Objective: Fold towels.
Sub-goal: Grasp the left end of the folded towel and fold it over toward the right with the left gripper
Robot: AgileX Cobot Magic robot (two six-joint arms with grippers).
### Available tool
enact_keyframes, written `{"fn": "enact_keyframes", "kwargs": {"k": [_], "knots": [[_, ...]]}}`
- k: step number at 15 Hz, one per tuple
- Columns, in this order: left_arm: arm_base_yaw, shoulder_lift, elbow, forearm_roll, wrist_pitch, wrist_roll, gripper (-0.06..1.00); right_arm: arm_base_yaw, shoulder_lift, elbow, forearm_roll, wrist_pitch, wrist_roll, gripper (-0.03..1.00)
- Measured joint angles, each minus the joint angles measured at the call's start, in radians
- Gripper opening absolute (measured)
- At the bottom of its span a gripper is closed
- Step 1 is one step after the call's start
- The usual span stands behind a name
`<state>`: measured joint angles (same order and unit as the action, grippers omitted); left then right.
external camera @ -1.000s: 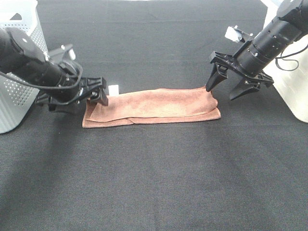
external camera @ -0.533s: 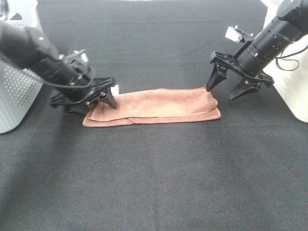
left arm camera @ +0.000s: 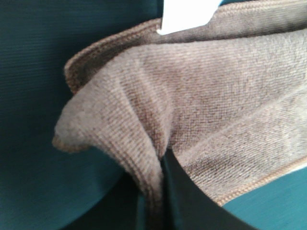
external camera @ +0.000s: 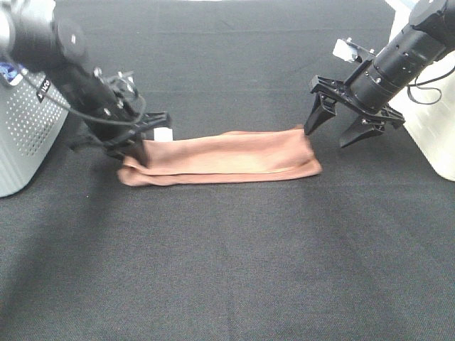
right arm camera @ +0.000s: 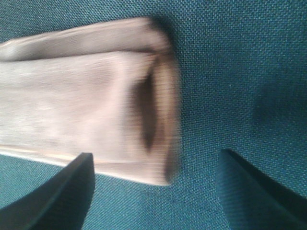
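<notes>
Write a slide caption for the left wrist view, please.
Left gripper pinching a raised corner of the brown towel.

Left arm (external camera: pixel 60 60): black, cylindrical links. Right arm (external camera: pixel 405 53): black, cylindrical; thin black cable (external camera: pixel 434 79) alongside. Right gripper (external camera: pixel 327 138): two black, tapered, pointed fingers (external camera: pixel 317 116).
</notes>
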<state>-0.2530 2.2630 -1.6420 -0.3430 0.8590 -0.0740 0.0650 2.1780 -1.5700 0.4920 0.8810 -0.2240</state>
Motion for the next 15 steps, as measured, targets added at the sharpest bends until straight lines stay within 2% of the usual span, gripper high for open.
{"fn": "enact_keyframes", "kwargs": {"k": [3, 4, 5, 7, 8, 10, 12, 15], "knots": [[0.0, -0.045, -0.063, 0.219, 0.106, -0.1, 0.05, 0.0, 0.0, 0.0, 0.0, 0.0, 0.0, 0.68], [0.0, -0.083, -0.093, 0.273, 0.146, -0.125, 0.05, 0.0, 0.0, 0.0, 0.0, 0.0, 0.0, 0.68], [0.0, -0.096, -0.117, 0.279, 0.175, -0.129, 0.05, 0.0, 0.0, 0.0, 0.0, 0.0, 0.0, 0.68], [-0.009, -0.102, -0.152, 0.23, 0.219, -0.131, 0.05, 0.0, 0.0, 0.0, 0.0, 0.0, 0.0, 0.68], [-0.009, -0.102, -0.152, 0.23, 0.219, -0.131, 0.05, 0.0, 0.0, 0.0, 0.0, 0.0, 0.0, 0.68], [-0.042, -0.101, -0.156, 0.098, 0.209, -0.123, 0.05, 0.0, 0.0, 0.0, 0.0, 0.0, 0.0, 0.68], [-0.12, -0.078, -0.156, -0.06, 0.134, -0.097, 0.05, 0.0, 0.0, 0.0, 0.0, 0.0, 0.0, 0.68], [-0.209, 0.0, -0.158, -0.141, 0.021, -0.093, 0.05, 0.0, 0.0, 0.0, -0.011, 0.0, 0.0, 0.68]]}}
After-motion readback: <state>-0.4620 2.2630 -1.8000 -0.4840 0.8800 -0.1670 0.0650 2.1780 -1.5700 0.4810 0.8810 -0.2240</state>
